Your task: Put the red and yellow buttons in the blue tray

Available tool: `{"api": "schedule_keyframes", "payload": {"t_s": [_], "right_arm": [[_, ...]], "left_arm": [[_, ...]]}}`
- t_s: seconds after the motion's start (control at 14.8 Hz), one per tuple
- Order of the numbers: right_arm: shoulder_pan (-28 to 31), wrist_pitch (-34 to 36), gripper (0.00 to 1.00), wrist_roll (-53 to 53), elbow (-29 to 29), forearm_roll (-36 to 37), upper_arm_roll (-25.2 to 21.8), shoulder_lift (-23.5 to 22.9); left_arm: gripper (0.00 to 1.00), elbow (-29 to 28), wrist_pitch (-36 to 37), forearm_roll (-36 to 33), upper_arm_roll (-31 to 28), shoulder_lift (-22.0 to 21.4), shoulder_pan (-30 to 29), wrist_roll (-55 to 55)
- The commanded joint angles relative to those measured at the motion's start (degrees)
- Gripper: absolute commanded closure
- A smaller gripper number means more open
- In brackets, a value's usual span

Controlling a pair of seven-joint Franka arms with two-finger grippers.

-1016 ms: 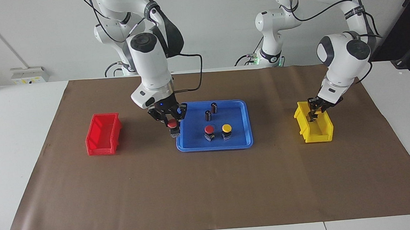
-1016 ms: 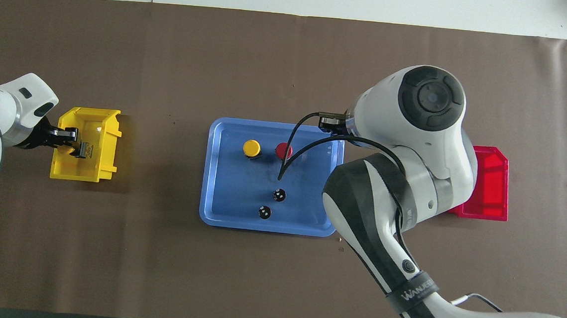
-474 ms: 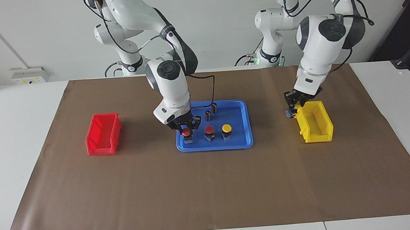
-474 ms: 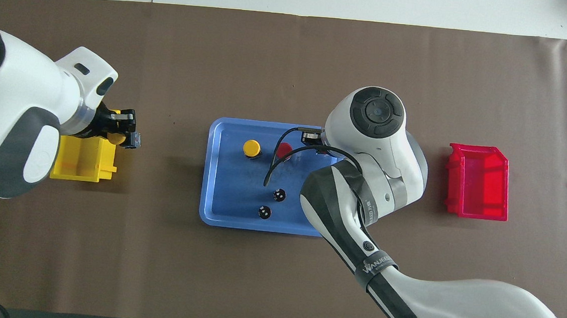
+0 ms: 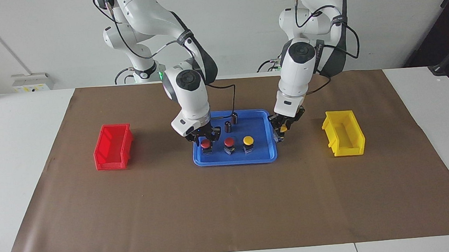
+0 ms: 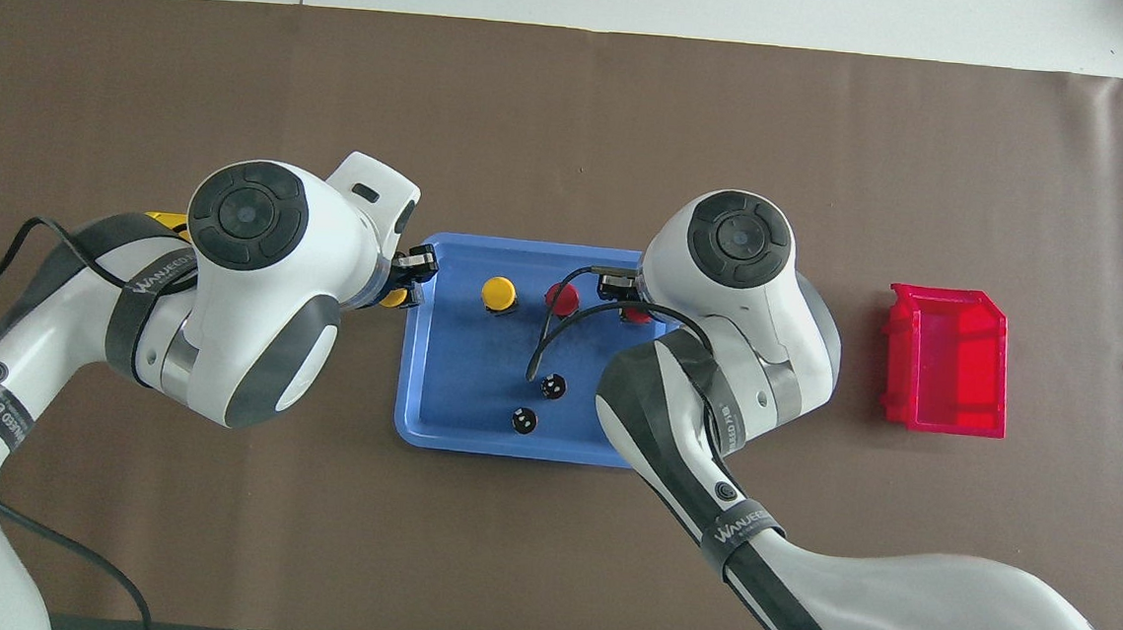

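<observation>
The blue tray (image 5: 235, 161) (image 6: 512, 450) lies mid-table. Three buttons stand in a row in it: a red one (image 5: 206, 144) (image 6: 635, 312), another red one (image 5: 229, 142) (image 6: 561, 297) and a yellow one (image 5: 248, 141) (image 6: 498, 293). My right gripper (image 5: 204, 137) hangs low over the first red button, open, one finger on each side of the cap. That button rests on the tray floor. My left gripper (image 5: 282, 132) (image 6: 407, 284) is shut on a second yellow button (image 5: 283, 129) (image 6: 392, 296), held just above the tray's rim at the left arm's end.
Two dark capless cylinders (image 5: 234, 118) (image 5: 227, 126) stand in the tray nearer the robots. A red bin (image 5: 113, 146) (image 6: 949, 362) sits toward the right arm's end of the brown mat. A yellow bin (image 5: 344, 138) sits toward the left arm's end.
The left gripper lifted a yellow button out of the yellow bin and carried it to the tray's edge. The right gripper brought a red button into the tray, set it down and opened.
</observation>
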State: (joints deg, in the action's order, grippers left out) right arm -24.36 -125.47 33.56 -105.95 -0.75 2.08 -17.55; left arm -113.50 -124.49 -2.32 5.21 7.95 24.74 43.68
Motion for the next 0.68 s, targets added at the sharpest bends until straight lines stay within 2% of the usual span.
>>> {"api": "schedule_keyframes", "payload": {"t_s": [0.0, 0.14, 0.54, 0.61], "right_arm": [[5.9, 9.0, 0.0, -1.4, 6.6, 1.0, 0.2, 2.4], [9.8, 15.2, 0.0, -4.4, 9.0, 1.1, 0.1, 5.4], [19.2, 28.0, 0.0, -15.9, 9.2, 1.1, 0.0, 14.9], [20.8, 29.8, 0.0, -18.4, 9.7, 1.0, -0.1, 16.1]], "left_arm": [[0.99, 0.7, -2.8, 1.3, -0.9, 2.4, 2.5, 2.6], [0.99, 0.7, -3.1, 1.3, -0.9, 2.9, 3.1, 2.8], [0.97, 0.7, -4.6, 1.3, -1.0, 4.8, 4.4, 3.6], [0.8, 0.7, -5.1, 1.3, -1.0, 5.3, 4.4, 3.6]]}}
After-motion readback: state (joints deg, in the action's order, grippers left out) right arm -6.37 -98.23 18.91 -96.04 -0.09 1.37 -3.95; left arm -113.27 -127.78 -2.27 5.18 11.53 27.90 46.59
